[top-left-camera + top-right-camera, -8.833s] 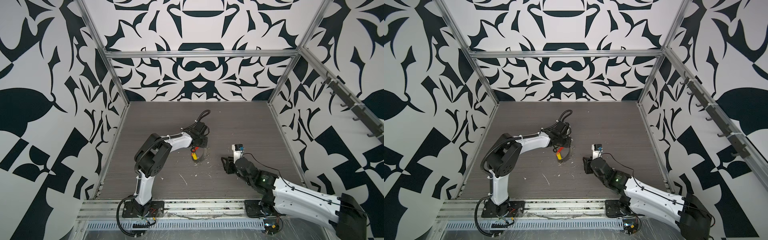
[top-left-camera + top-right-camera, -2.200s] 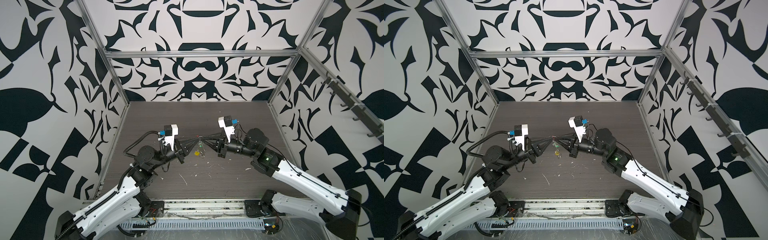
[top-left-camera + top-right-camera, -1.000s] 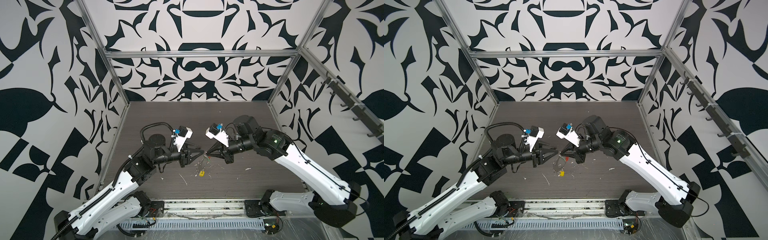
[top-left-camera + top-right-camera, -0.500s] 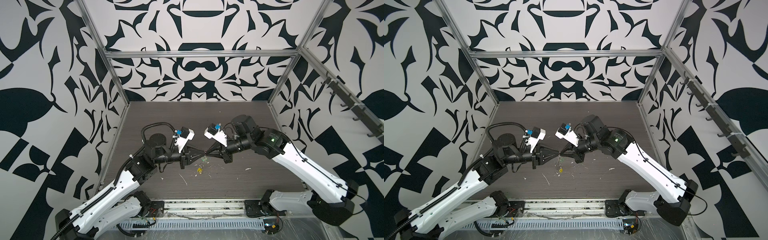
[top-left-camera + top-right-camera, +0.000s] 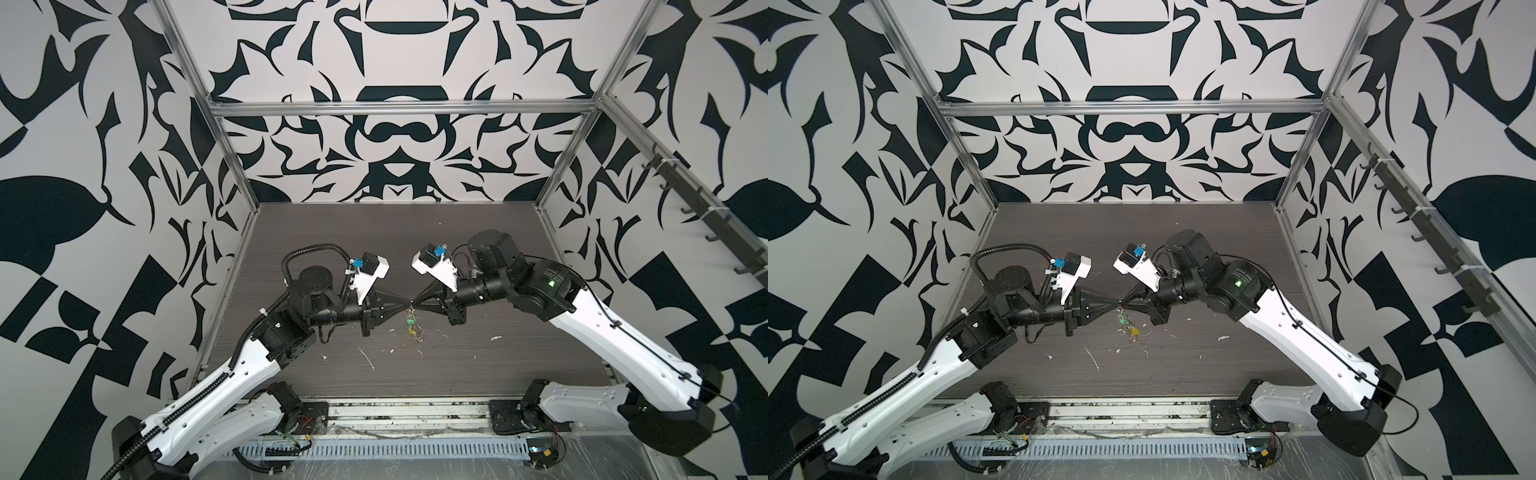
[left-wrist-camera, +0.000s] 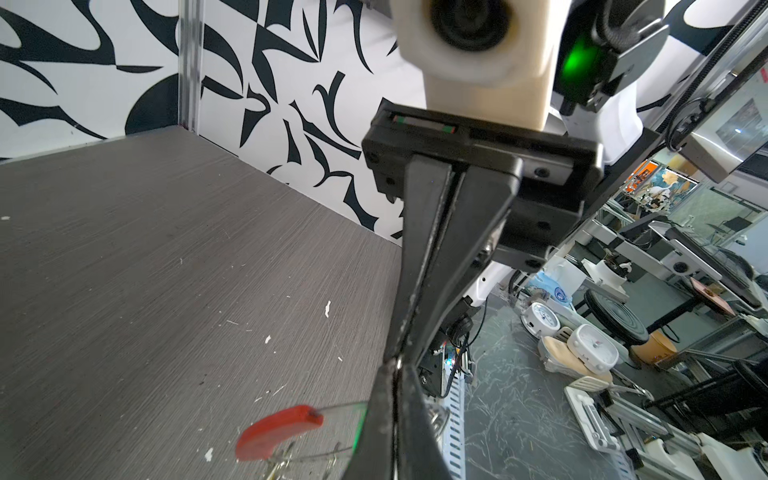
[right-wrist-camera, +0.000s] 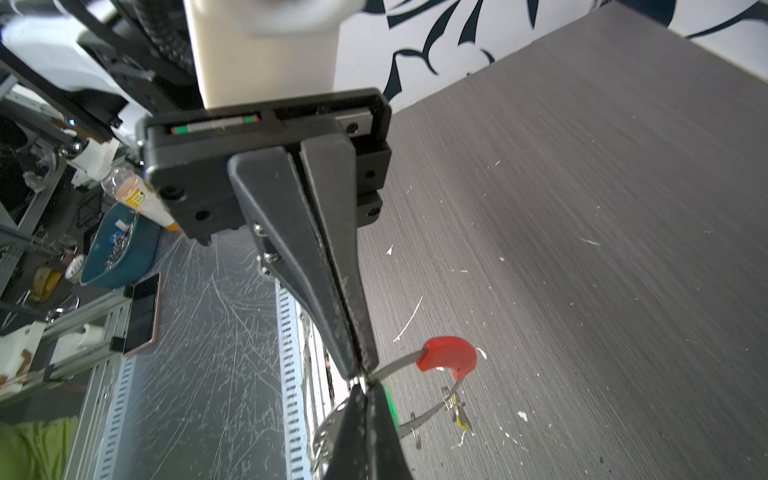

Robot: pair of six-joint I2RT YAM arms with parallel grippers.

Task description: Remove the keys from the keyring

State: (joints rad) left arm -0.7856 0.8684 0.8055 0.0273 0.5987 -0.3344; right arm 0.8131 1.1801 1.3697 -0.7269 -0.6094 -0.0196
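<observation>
Both grippers meet tip to tip above the middle of the table. My left gripper (image 5: 408, 306) (image 6: 395, 368) is shut on the thin grey keyring (image 7: 399, 362). My right gripper (image 5: 414, 305) (image 7: 365, 384) is shut on the same keyring from the opposite side. The keys hang below the tips. The green key (image 5: 410, 320) (image 5: 1121, 320) hangs highest and is mostly hidden behind the fingers in the wrist views. The yellow key (image 5: 411, 331) (image 5: 1134, 331) hangs lower. The red key (image 6: 278, 428) (image 7: 449, 353) sits on the keyring's band.
Small white scraps (image 5: 368, 356) lie scattered on the dark wood-grain table (image 5: 457, 232) below the grippers. Patterned walls with metal posts close in the back and both sides. The arm bases stand on a rail (image 5: 407, 415) along the front edge.
My left gripper has shut on the keyring opposite the right one. The hanging keys have risen well clear of the table.
</observation>
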